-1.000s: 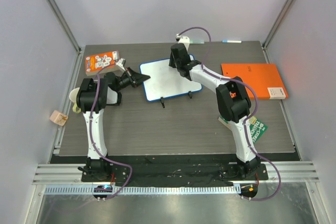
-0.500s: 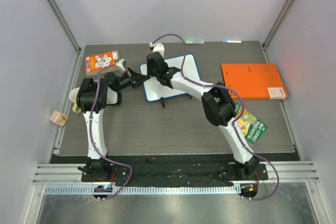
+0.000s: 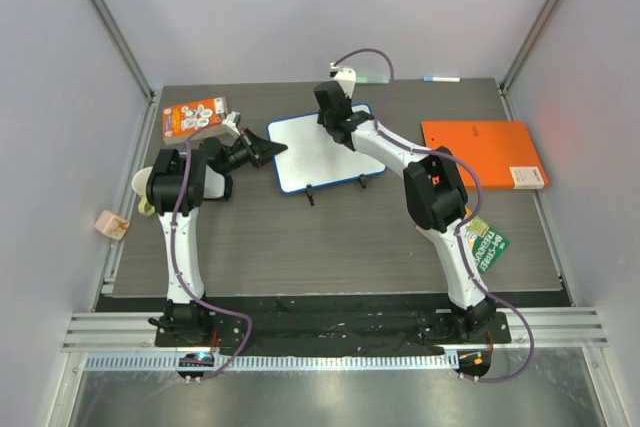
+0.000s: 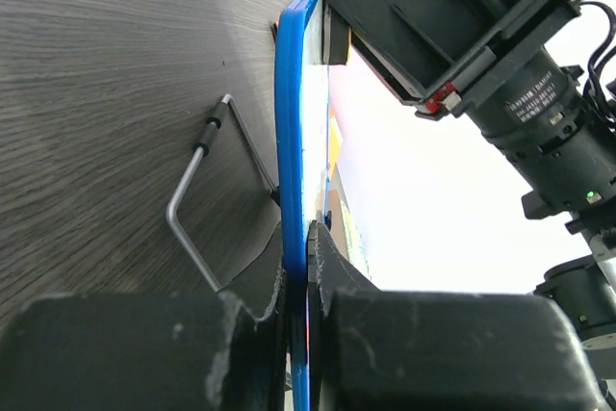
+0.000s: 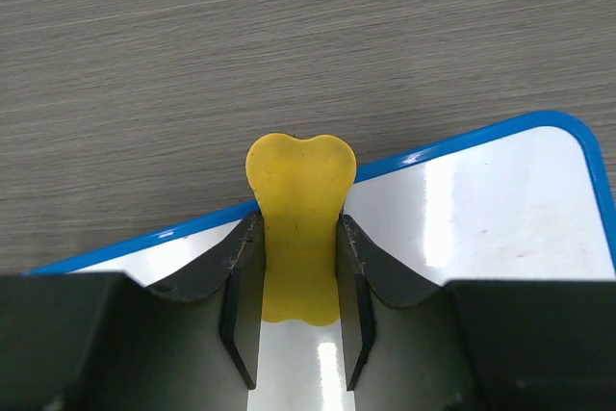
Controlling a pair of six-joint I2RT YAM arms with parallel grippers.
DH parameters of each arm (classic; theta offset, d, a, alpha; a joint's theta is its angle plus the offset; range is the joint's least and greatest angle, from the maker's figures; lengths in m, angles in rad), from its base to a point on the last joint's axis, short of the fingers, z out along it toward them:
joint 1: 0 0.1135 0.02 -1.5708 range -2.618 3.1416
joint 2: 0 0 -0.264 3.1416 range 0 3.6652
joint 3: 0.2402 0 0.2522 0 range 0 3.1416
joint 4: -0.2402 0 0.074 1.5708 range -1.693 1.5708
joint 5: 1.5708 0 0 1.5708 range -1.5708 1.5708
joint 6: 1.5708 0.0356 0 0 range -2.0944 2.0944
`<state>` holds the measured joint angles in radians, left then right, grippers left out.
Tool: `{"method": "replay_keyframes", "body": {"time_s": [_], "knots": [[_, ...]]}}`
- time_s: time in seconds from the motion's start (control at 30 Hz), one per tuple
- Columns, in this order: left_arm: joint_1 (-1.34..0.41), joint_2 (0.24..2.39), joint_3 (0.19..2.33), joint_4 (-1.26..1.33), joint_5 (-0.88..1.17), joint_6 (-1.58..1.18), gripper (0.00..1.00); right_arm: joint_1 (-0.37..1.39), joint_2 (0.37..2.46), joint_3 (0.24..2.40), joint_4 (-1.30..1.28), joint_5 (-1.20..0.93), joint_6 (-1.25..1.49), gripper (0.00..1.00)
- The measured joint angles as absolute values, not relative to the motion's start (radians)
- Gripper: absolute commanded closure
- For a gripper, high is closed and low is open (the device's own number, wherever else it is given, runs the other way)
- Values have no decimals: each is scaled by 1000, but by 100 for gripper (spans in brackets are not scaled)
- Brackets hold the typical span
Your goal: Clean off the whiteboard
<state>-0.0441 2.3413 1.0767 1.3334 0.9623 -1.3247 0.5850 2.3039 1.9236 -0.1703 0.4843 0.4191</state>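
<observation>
Whiteboard (image 3: pixel 322 152) sits on the counter (image 3: pixel 300 247), far of centre, long side running left to right, and it is my reference for everything below.

Left end effector (image 3: pixel 270 150): at the whiteboard's left edge. In the wrist view both fingers are closed flat on the blue frame, one on each face, so I log it as gripping the whiteboard. A bent wire leg (image 4: pixel 197 218) shows on the board's underside, towards the counter.

Right end effector (image 5: pixel 298 223): over the whiteboard's far edge, about midway along it. Fingers clamped on a yellow bone-shaped eraser (image 5: pixel 298 180). The eraser's far end overlaps the blue frame and the near end lies over the white surface. I cannot tell how hard it presses.

White surface reads clean in the top and right wrist views, with glare only.

Around the whiteboard:
- Orange folder (image 3: pixel 483 154) to its right, apart.
- Small orange packet (image 3: pixel 194 118) to its left, beyond the left end effector.
- Green packet (image 3: pixel 483 242) to its near right, partly under the right arm.
- Pen (image 3: pixel 441 78) beyond its far right corner, at the counter's back edge.
</observation>
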Motion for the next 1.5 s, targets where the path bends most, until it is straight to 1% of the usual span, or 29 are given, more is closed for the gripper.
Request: {"method": "replay_keyframes", "body": {"time_s": [0.2,0.5,0.8,0.93,1.27,1.5], "knots": [[-44,2341,1077,1339,965,-1324,100,584,2304,1927,-180,491,416,99],[-43,2341,1077,1339,971,-1324,100,634,2296,1914,-189,524,391,99],[-44,2341,1091,1347,988,-1305,100,696,2137,1641,-180,510,490,99],[-44,2336,1090,1348,991,-1299,100,727,2098,1559,-158,519,522,99],[-46,2297,1067,1323,991,-1264,100,830,2089,1516,-155,546,573,99],[-50,2271,1041,1319,985,-1236,100,839,2054,1454,-109,514,579,99]]}}
